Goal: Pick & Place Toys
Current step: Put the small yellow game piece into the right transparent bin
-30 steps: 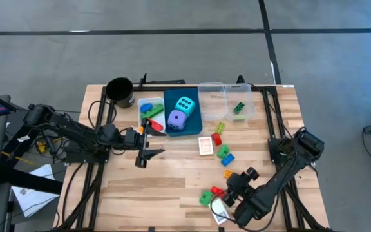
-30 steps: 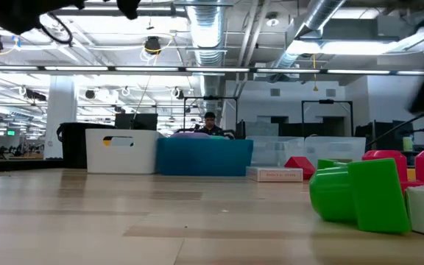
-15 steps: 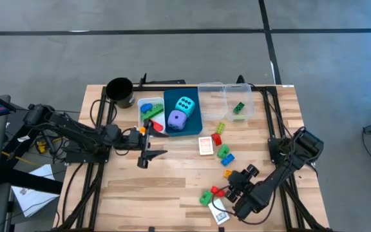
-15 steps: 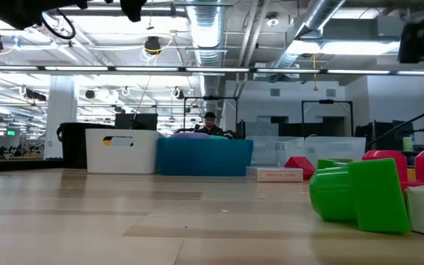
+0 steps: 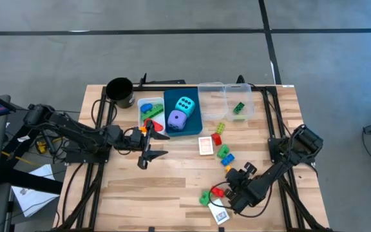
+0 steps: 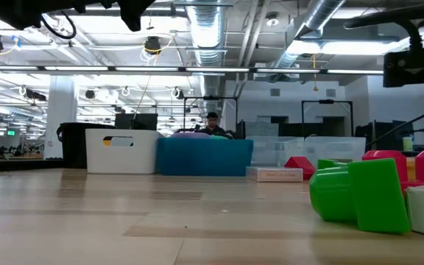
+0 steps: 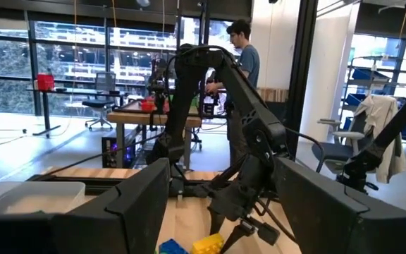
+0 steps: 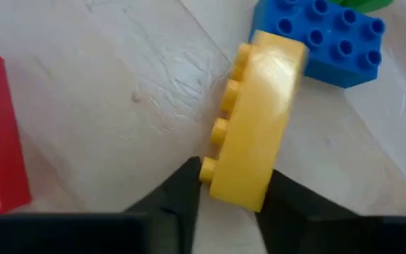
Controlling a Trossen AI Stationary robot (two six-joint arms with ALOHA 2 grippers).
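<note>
The right hand is closed on a yellow brick, its two dark fingers pressing the brick's lower end from either side, studs facing one finger. Beyond the brick lie a blue brick and, at the other edge of that wrist view, a red brick, both on the wooden tabletop. From above, this hand sits near the tabletop's right front, among loose bricks: a green brick and a red one just beside it, a flat card near the front edge.

The left hand hangs above the tabletop just in front of the white bin, its fingers spread wide with nothing between them; in its own wrist view the two fingers stand well apart.

The blue bin holds the cyan die and the purple die. The clear bin holds one green brick. A second card lies flat in front of the blue bin. The black cup stands at the rear left.
</note>
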